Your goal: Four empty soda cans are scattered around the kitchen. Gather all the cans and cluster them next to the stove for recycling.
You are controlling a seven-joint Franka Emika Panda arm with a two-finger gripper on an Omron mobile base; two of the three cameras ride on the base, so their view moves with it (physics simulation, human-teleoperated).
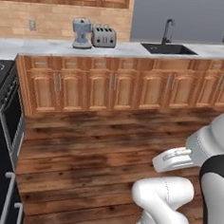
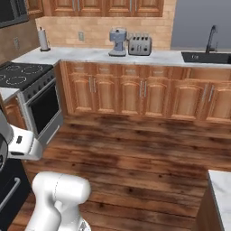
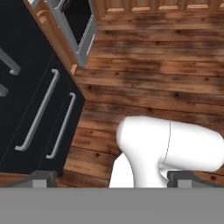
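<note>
Tool [image 3: 109, 178] spread wide, grasping nothing, aimed down at wooden floor [image 3: 166, 78] beside dark cabinet front [image 3: 30, 100]. Stove [image 2: 22, 74] off to left, worktop [image 2: 90, 55] alongside bare of cans. No soda cans in sight; judged barely begun, all four left to find.

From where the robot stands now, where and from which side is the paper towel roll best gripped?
Around the middle of the paper towel roll, coming level from the front edge of the counter. It stands upright as a slim cylinder, with the wall close behind and the stove beside it, so the front looks like the open side.
</note>
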